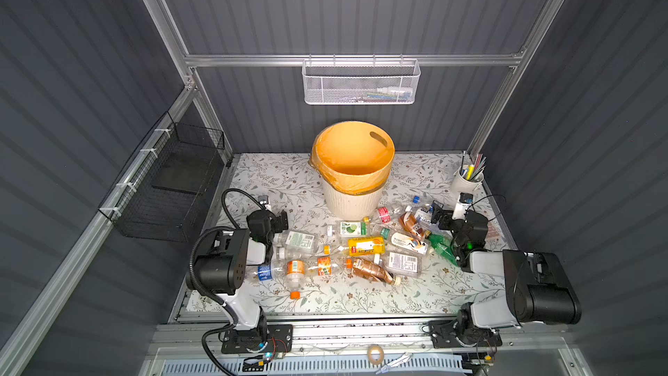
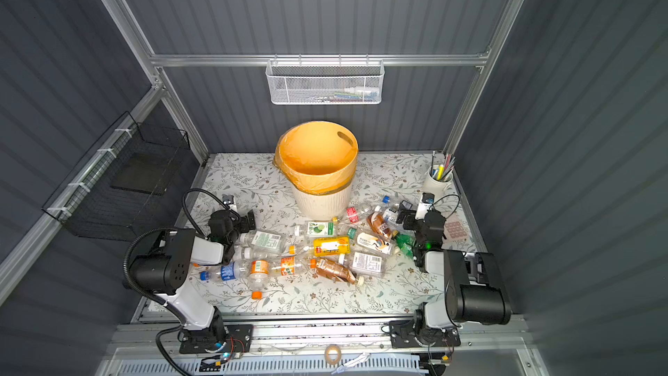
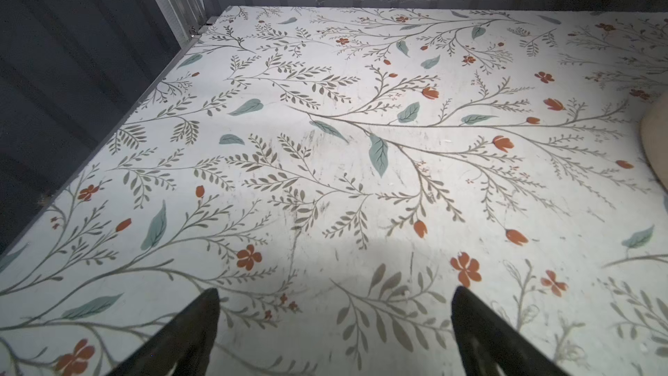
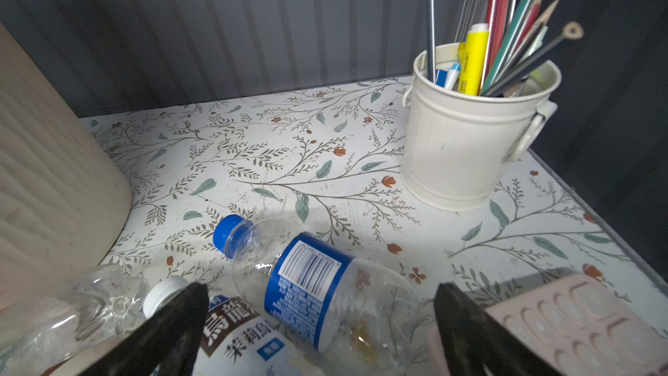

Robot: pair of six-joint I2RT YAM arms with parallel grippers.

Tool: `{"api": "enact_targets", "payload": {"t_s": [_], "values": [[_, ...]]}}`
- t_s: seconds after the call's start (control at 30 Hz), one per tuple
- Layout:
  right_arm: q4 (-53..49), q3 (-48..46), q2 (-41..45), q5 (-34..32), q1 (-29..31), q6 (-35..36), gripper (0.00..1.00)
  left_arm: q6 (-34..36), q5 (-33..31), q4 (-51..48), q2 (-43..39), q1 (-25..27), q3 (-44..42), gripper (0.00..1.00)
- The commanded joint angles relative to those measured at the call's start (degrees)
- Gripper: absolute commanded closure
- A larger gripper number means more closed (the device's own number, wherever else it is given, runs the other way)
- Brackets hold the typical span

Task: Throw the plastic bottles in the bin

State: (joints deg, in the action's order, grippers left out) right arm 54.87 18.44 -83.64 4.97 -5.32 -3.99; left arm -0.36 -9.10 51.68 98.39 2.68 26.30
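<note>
finds the left tool (image 3: 335, 292) released over bare bench (image 3: 325, 160). finds the right tool (image 4: 321, 287) released too — over a blue-capped bottle (image 4: 307, 294) near the bin (image 4: 54, 175).

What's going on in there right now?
The bottles lie piled on the table in front of the bin, none visibly inside it. Both claws are open and empty: the left claw is over bare table, the right claw over a blue-capped bottle.
</note>
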Motion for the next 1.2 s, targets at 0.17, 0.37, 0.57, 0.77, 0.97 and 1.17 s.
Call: {"api": "enact_targets", "payload": {"t_s": [0.17, 0.37, 0.57, 0.77, 0.97, 1.17], "values": [[1.0, 0.5, -0.1, 0.7, -0.1, 0.1, 0.01, 1.1, 0.8, -0.2, 0.0, 0.3, 1.0, 0.0], [1.0, 0.4, -0.3, 0.7, -0.1, 0.2, 0.01, 1.1, 0.8, -0.2, -0.1, 0.3, 1.0, 0.0], [1.0, 0.4, -0.2, 0.7, -0.1, 0.1, 0.01, 1.1, 0.8, -0.2, 0.0, 0.3, 1.1, 0.0], [1.0, 0.4, -0.1, 0.7, -0.1, 0.1, 0.01, 1.0, 0.9, -0.4, 0.0, 0.3, 1.1, 0.0], [-13.8, 5.4, 5.5, 0.3, -0.2, -0.7, 0.01, -2.7, -7.0, -12.8, -5.9, 0.2, 5.3, 0.0], [-44.6, 18.6, 11.7, 2.7, -0.3, -1.1, 0.01, -10.5, -6.5, -37.7, -15.6, 0.2, 14.4, 0.0]]}}
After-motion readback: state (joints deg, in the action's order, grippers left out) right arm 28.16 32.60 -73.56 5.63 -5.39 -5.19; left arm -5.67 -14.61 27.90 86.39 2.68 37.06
